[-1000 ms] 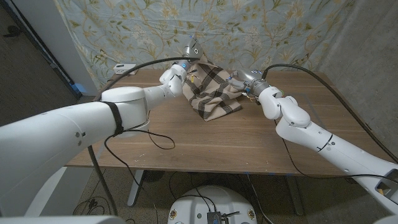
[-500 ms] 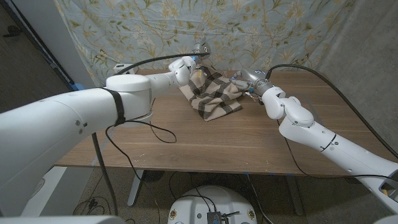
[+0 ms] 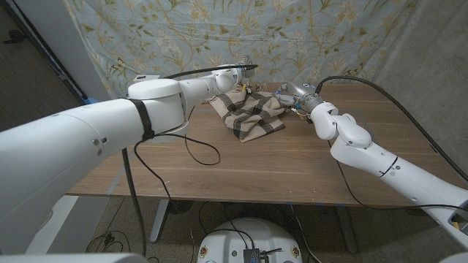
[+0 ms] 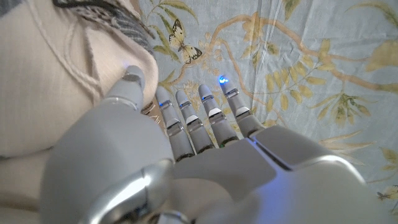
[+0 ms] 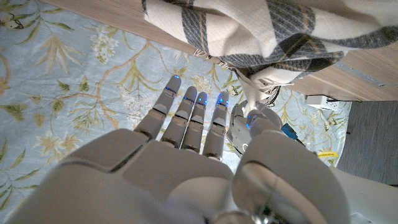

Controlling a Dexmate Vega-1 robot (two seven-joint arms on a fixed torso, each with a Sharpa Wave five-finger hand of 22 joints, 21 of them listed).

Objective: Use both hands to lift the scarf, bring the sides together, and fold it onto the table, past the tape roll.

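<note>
The scarf [image 3: 247, 113], cream with a dark plaid, is seen in the head view heaped toward the far edge of the wooden table [image 3: 241, 164], its folded lower part lying on the wood and its far side gathered up between the two hands; the left hand [image 3: 235, 79] is reached over the scarf's far left corner, close against the floral backdrop [image 3: 292, 36]; in the left wrist view its fingers [image 4: 208, 118] are stretched out straight and side by side toward the backdrop, while its thumb [image 4: 127, 90] is pressed against the cream cloth [image 4: 56, 81]; whether cloth is actually pinched there cannot be told. The right hand [image 3: 292, 93] is placed at the scarf's far right corner, just beside the cloth; in the right wrist view its fingers [image 5: 186, 115] are extended and held slightly apart, the plaid fabric [image 5: 261, 31] and the table's edge [image 5: 124, 25] being seen beyond the fingertips, apart from them; no cloth is seen in this hand's grasp. A black cable [image 3: 197, 157] is looped on the table under the left arm.
</note>
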